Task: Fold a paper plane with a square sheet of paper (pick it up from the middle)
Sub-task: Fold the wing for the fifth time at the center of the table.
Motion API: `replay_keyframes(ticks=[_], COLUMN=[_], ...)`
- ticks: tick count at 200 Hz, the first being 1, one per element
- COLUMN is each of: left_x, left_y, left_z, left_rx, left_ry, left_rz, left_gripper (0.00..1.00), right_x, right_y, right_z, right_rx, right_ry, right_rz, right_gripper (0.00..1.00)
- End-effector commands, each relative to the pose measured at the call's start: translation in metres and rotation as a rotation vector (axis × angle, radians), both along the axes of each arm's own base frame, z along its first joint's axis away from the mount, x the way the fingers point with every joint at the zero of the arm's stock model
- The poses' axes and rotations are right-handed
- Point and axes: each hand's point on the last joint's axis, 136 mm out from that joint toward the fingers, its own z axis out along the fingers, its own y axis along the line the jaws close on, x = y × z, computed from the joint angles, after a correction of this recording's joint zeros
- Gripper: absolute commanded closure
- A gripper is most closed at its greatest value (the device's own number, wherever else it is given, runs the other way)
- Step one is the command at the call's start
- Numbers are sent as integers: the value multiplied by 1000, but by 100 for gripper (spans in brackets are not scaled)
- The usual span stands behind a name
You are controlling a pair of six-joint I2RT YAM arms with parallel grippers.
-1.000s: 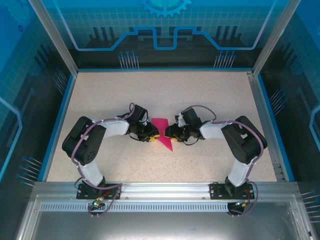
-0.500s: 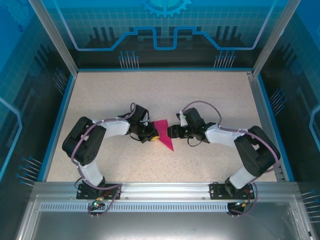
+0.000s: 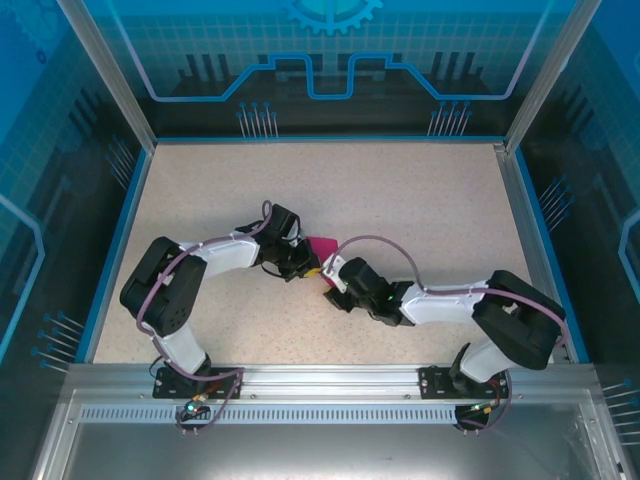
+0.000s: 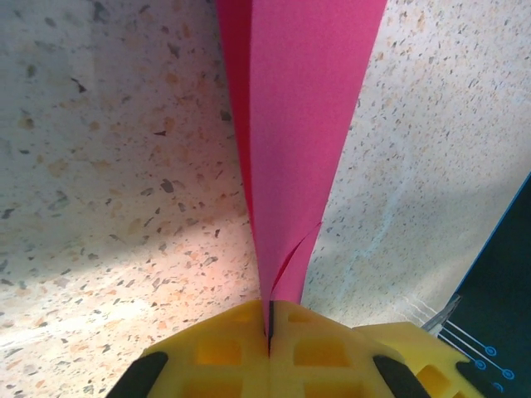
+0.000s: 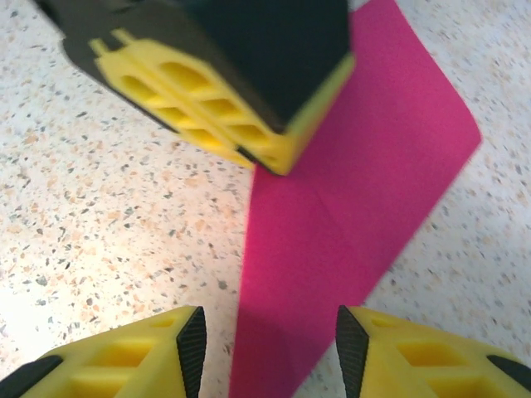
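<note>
The sheet of paper [image 3: 322, 246], magenta-pink and folded into a narrow pointed shape, lies on the speckled table at mid-height. My left gripper [image 3: 312, 269] is shut on its left edge; in the left wrist view the yellow jaws [image 4: 270, 330] pinch the paper [image 4: 303, 124], which fans out away from them. My right gripper [image 3: 331, 281] reaches in from the near right. Its jaws [image 5: 270, 352] stand open astride the paper's pointed end [image 5: 332, 224], without touching it. The left gripper [image 5: 264, 159] shows ahead of them, tips on the paper's edge.
Blue walls and metal posts [image 3: 110, 80] fence the table on three sides. An aluminium rail [image 3: 320, 380] runs along the near edge. The two grippers sit very close together at the paper.
The right arm swung from the paper's right side round to its near side and stretched low across the table. The left gripper closed on the paper's edge and drew slightly away.
</note>
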Motion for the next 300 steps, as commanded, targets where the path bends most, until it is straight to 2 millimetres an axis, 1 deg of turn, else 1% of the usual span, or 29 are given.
replay_keyframes(ticks=[1,16,25,32,43,58,65,103,123,146,159,171,189,206,219,235,250,273,300], left_x=[1,1,0,0,0,0,0,-2,-1,-1,-1,1,6,13,18,24,27,29,26], left_y=[-2,-2,-2,-2,-2,-2,-2,-1,-1,-1,0,2,7,15,24,35,46,54,53], left_z=[14,13,13,14,14,13,13,12,13,14,16,19,26,32,36,42,46,50,50], left_rx=[-1,-1,-1,-1,-1,0,1,2,1,2,5,15,32,26,25,30,37,40,18], left_ry=[-7,-5,-4,-5,-6,-3,-3,1,-1,-2,-8,-18,-42,-54,-64,-81,-96,-118,-137], left_rz=[9,10,10,9,9,9,9,12,13,13,14,13,17,39,61,83,104,125,120], left_gripper=[95,95,95,95,95,95,95,95,95,94,93,89,78,71,63,59,52,48,46], right_x=[12,16,20,23,25,26,26,26,27,26,25,24,22,21,20,18,18,17,22], right_y=[14,19,18,18,19,21,22,29,30,30,30,28,26,23,19,18,17,15,11], right_z=[9,7,4,3,1,1,1,1,0,-3,-4,-5,-6,-5,-4,-2,-1,2,9], right_rx=[-43,-58,-61,-60,-58,-46,-40,-26,-27,-28,-25,-11,27,75,122,184,235,330,445], right_ry=[-136,-171,-181,-189,-192,-197,-199,-201,-202,-192,-184,-168,-134,-103,-73,-25,20,96,188], right_rz=[34,21,-3,-13,-24,-28,-27,-8,-5,-1,-3,-3,-3,-11,-18,-13,-14,-19,-49], right_gripper=[53,55,56,60,61,63,65,66,69,75,81,85,90,91,93,93,93,94,95])
